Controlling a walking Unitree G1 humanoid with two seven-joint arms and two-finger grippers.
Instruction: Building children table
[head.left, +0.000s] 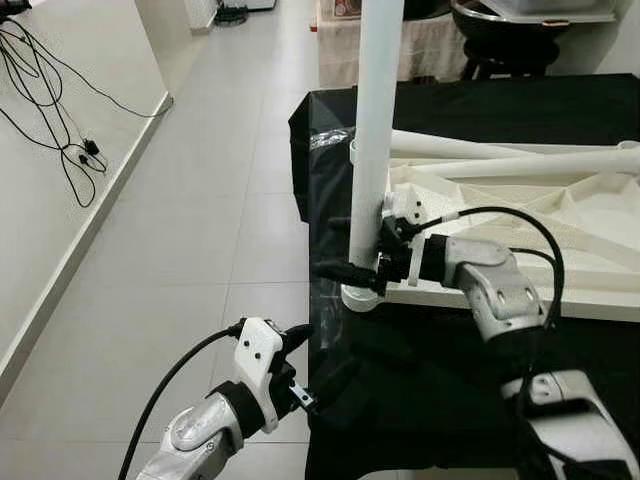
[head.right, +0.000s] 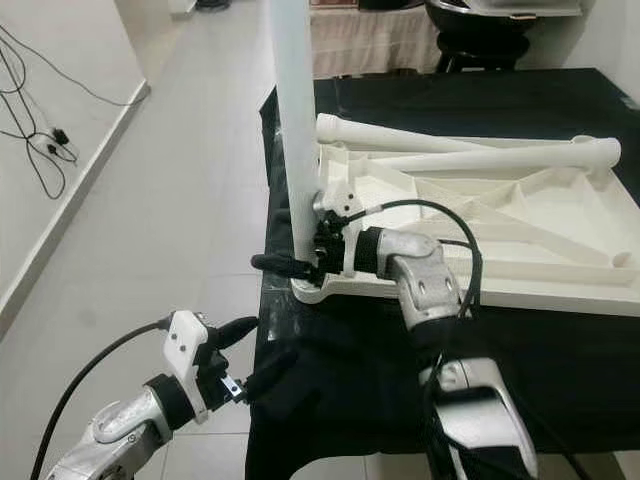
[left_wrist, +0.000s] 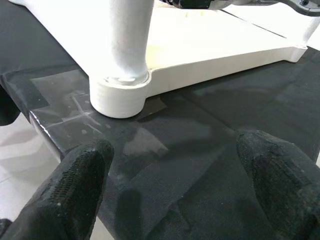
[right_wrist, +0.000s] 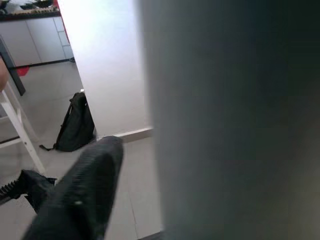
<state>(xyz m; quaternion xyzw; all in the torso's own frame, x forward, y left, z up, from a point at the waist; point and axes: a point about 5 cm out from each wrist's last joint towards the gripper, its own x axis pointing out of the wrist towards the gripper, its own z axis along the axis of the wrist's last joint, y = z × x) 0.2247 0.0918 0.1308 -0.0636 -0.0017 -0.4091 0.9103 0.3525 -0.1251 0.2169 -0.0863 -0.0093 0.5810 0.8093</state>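
Left eye view: right gripper clasping upright leg at socket; best kept vertical. Left gripper wide open nearby.

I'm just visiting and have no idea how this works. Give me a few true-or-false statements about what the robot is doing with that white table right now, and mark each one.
1. The right gripper is at the base of the upright table leg, a finger either side. True.
2. The white tabletop lies upside down on a black cloth. True.
3. All four legs stand upright in their sockets. False: one stands upright; two loose legs lie across the tabletop.
4. The left gripper is shut on a loose leg. False: it is open, holding nothing, at the cloth's near edge.
5. The upright leg sits in a corner socket. True.
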